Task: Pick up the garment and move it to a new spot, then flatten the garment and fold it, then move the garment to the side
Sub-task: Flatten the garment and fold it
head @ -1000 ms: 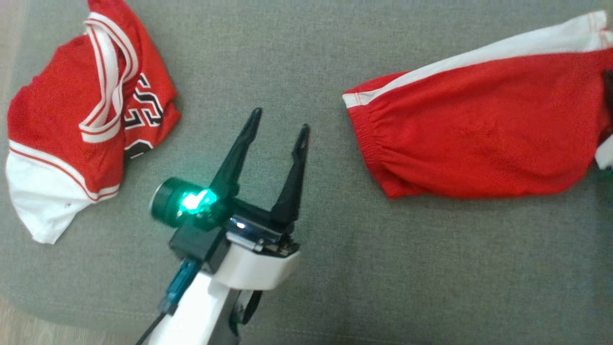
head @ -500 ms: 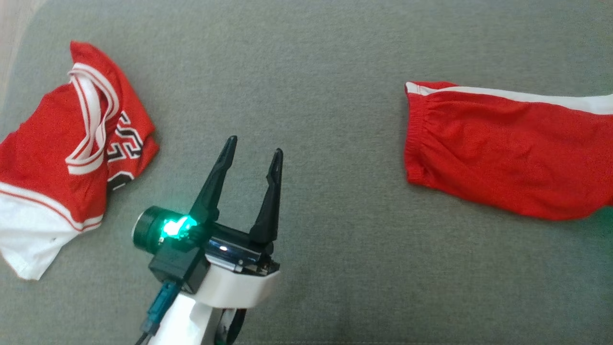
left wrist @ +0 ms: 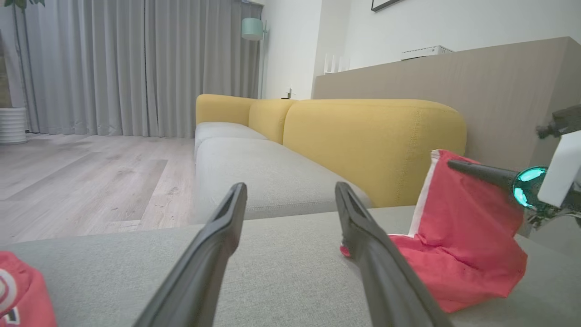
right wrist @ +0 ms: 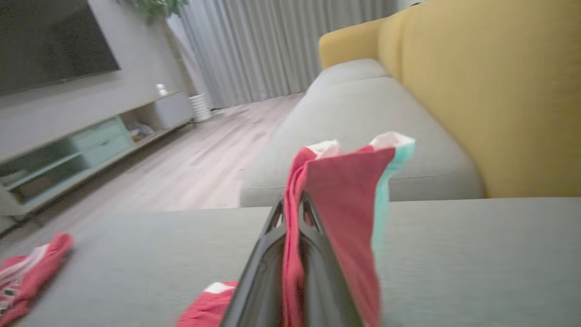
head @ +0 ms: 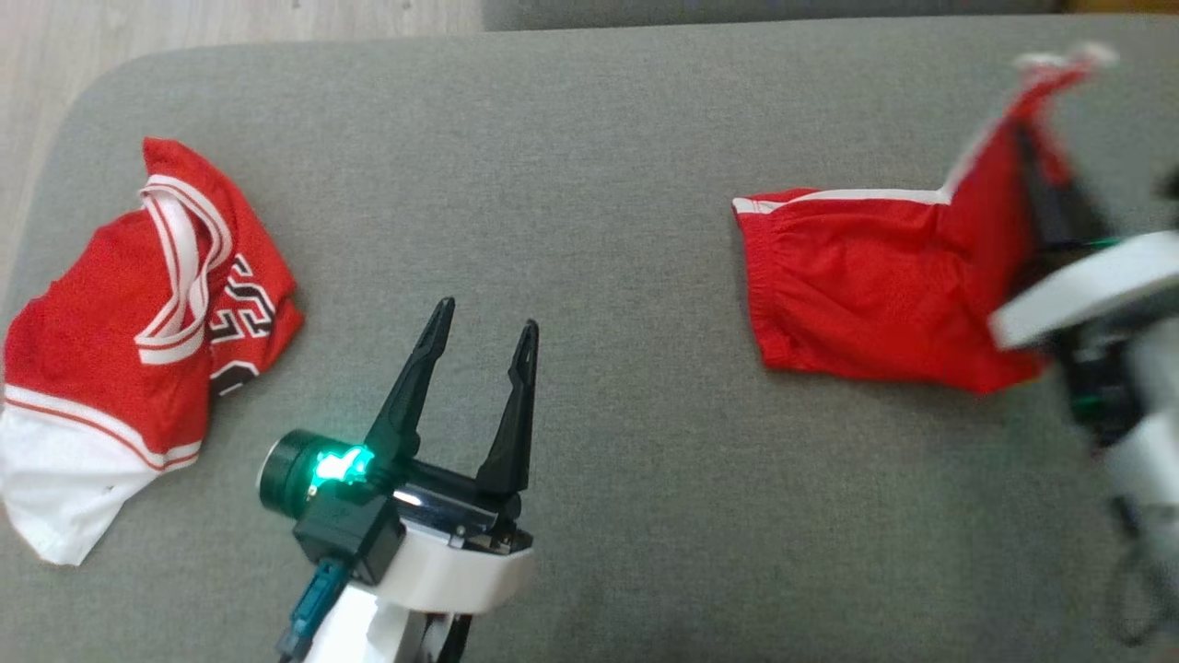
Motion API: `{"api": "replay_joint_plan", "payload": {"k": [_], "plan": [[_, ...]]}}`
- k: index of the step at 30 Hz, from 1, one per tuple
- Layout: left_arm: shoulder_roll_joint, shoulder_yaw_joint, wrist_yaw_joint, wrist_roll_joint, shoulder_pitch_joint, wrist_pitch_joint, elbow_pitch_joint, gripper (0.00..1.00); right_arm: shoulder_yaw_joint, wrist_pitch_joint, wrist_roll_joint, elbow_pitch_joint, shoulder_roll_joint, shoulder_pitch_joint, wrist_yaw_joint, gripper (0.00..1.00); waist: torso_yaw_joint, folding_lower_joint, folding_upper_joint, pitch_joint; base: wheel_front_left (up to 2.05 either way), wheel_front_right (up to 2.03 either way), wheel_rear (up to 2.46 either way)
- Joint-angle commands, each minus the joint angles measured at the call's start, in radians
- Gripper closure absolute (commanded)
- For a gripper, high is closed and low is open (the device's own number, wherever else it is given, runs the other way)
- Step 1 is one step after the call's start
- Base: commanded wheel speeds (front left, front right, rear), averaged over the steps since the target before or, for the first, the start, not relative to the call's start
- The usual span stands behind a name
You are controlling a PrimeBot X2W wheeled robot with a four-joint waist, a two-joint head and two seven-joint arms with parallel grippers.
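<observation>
1. Folding step, I'd judge: the right gripper [right wrist: 292,204] is holding the red mesh shorts with a white side stripe [head: 857,304], its long dark fingers [right wrist: 265,261] pinching together on one raised end.
2. The shorts are resting on the grey fabric sofa seat [head: 571,184], well apart from the crumpled red-and-white basketball jersey [head: 120,313].
3. Their long axis is running straight away from the jersey, with the gathered waistband pointing toward it and the gripped end tilting upward.
4. The left gripper [head: 486,316] is hovering near the jersey, fingers apart and empty.
5. Next, probably: letting go of the raised end so that it is folding over the rest of the shorts.
</observation>
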State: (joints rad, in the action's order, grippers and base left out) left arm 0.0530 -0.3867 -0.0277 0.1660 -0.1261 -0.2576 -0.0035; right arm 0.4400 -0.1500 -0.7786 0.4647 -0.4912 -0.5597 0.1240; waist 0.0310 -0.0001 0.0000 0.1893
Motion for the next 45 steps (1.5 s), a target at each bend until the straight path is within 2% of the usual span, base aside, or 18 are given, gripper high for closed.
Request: {"api": "replay_joint_plan", "payload": {"k": [1, 4, 5, 6, 7, 10, 13, 17, 21, 23, 26, 33, 45], "plan": [[-0.002, 0.036, -0.003, -0.003, -0.005, -0.004, -0.028, 0.0, 0.011, 0.008, 0.024, -0.047, 0.031, 0.017, 0.007, 1.0, 0.006, 0.0001, 0.0, -0.006, 0.0, 0.0, 0.0], [-0.003, 0.028, -0.002, 0.015, 0.001, -0.004, -0.024, 0.0, 0.035, 0.049, 0.065, -0.079, 0.162, 0.055, 0.007, 1.0, 0.02, 0.0001, 0.0, -0.017, 0.0, 0.0, 0.0], [-0.003, 0.021, -0.001, 0.021, 0.001, -0.004, -0.022, 0.0, 0.045, 0.063, 0.071, -0.075, 0.204, 0.07, 0.007, 0.91, 0.026, 0.0001, 0.0, -0.022, 0.0, 0.0, 0.0], [-0.003, 0.012, -0.001, 0.028, -0.001, -0.004, -0.02, 0.0, 0.055, 0.074, 0.079, -0.067, 0.238, 0.084, 0.007, 0.12, 0.035, 0.0001, 0.0, -0.027, 0.0, 0.0, 0.0], [-0.003, 0.004, 0.0, 0.035, -0.003, -0.004, -0.018, 0.0, 0.058, 0.079, 0.083, -0.06, 0.264, 0.097, 0.007, 0.0, 0.044, 0.0001, 0.0, -0.032, 0.0, 0.0, 0.0], [-0.003, -0.007, 0.011, 0.049, -0.005, -0.004, -0.011, 0.0, 0.022, 0.032, 0.099, -0.068, 0.297, 0.124, 0.007, 0.0, 0.061, 0.0001, 0.0, -0.053, 0.0, 0.0, 0.0], [-0.003, -0.005, 0.019, 0.054, 0.004, -0.004, -0.001, 0.0, -0.033, -0.03, 0.116, -0.085, 0.285, 0.146, 0.007, 0.0, 0.066, 0.0001, 0.0, -0.074, 0.0, 0.0, 0.0], [-0.003, 0.013, 0.046, 0.047, 0.043, -0.004, 0.037, 0.0, -0.139, -0.098, 0.16, -0.114, 0.221, 0.247, 0.007, 0.0, 0.07, 0.0001, 0.0, -0.142, 0.0, 0.0, 0.0], [-0.003, 0.05, 0.088, 0.035, 0.091, -0.004, 0.076, 0.0, -0.265, -0.111, 0.262, -0.186, 0.174, 0.393, 0.007, 0.0, 0.068, 0.0001, 0.0, -0.196, 0.0, 0.0, 0.0], [-0.003, 0.07, 0.103, 0.029, 0.107, -0.004, 0.091, 0.0, -0.345, -0.111, 0.33, -0.242, 0.187, 0.474, 0.007, 0.0, 0.068, 0.0001, 0.0, -0.211, 0.0, 0.0, 0.0], [-0.003, 0.098, 0.111, 0.016, 0.135, -0.004, 0.112, 0.0, -0.431, -0.111, 0.424, -0.321, 0.241, 0.585, 0.007, 0.0, 0.067, 0.0001, 0.0, -0.234, 0.0, 0.0, 0.0], [0.001, 0.149, 0.105, -0.037, 0.208, -0.004, 0.135, 0.0, -0.44, -0.112, 0.571, -0.38, 0.338, 0.728, 0.007, 0.0, 0.046, 0.0001, 0.0, -0.28, 0.0, 0.0, 0.0], [-0.001, 0.175, 0.079, -0.068, 0.223, -0.004, 0.154, 0.0, -0.424, -0.112, 0.617, -0.365, 0.354, 0.74, 0.007, 0.0, 0.041, 0.0001, 0.0, -0.286, 0.0, 0.0, 0.0]]}}
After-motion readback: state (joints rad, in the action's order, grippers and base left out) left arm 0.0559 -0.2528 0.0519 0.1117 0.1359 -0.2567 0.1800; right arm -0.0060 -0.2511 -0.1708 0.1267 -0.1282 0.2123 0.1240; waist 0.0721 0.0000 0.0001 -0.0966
